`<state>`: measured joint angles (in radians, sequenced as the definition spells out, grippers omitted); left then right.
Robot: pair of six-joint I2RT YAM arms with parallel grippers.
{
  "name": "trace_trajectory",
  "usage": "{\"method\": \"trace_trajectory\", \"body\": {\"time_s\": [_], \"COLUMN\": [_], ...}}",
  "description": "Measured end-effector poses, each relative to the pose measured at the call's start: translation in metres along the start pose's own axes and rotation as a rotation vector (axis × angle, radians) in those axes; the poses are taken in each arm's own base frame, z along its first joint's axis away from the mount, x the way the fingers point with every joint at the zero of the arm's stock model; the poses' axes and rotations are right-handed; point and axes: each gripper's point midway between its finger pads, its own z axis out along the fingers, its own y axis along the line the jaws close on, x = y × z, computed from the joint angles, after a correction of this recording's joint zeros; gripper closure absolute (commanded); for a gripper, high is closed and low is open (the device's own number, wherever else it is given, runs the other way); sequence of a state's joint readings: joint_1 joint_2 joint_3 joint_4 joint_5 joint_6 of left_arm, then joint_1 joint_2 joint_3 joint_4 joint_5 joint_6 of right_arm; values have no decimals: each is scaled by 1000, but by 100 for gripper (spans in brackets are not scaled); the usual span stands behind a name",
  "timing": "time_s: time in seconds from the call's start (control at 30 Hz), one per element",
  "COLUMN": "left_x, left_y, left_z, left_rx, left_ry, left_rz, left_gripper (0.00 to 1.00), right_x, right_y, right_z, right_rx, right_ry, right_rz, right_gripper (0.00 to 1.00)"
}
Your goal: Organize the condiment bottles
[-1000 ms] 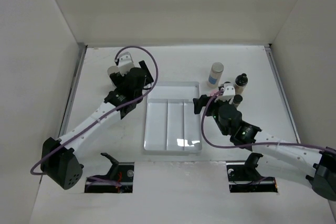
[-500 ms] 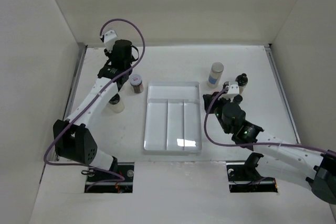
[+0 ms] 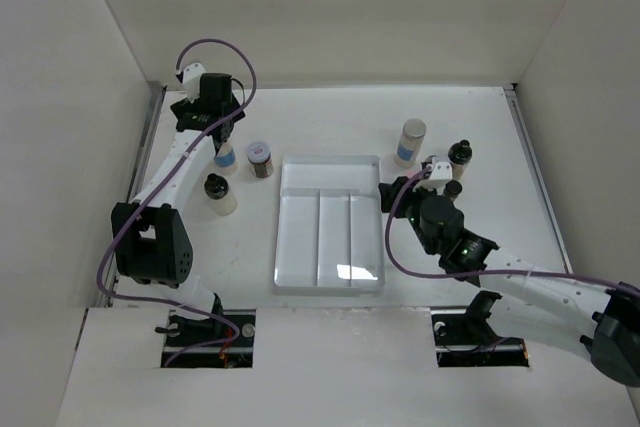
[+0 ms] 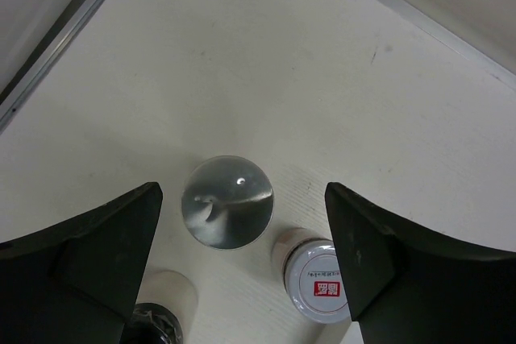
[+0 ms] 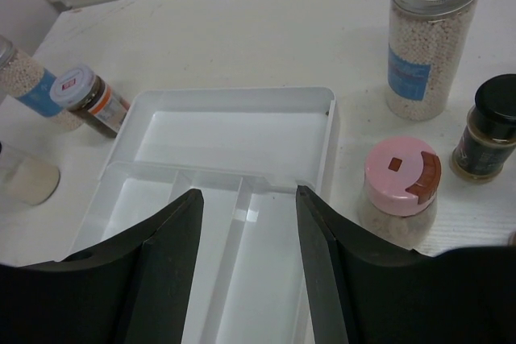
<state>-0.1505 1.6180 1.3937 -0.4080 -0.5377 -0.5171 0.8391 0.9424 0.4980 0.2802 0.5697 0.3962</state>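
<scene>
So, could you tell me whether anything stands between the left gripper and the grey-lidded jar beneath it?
Nothing visible does. The open left gripper hangs directly over the grey-lidded jar; the white-capped jar and black-capped bottle stand off to its sides.

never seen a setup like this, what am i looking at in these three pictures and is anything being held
Two robot arms sit at the near edge of a table. One picture looks down from above; the other two come from wrist cameras. On the table: a white divided tray with small condiment bottles either side. The left tool is open over a grey-lidded jar, not gripping it. The right tool is open over the tray, near a pink-capped bottle. Nothing is held.
</scene>
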Motion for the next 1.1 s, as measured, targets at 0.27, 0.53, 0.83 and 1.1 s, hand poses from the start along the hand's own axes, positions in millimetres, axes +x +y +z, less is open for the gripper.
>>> {"method": "trace_trajectory", "body": {"time_s": [0.27,0.53,0.83,1.1], "left_x": [14,40,55,51], "left_y": [5,17,20,25], "left_z": [5,13,33,28], "left_rx": [-15,-51,-65,-60], "left_ry": [27,73,104,83], "left_rz": [34,69,66,36], "left_gripper": [21,28,51,63], "right_x": [6,5,6,6], "right_y": [0,1,0,-5], "right_z": [3,4,5,6], "right_rx": [4,2,5,20], "right_ry": [13,7,11,9], "right_rz": [-9,-5,-8,-7], "right_gripper": [42,41,41,41]}}
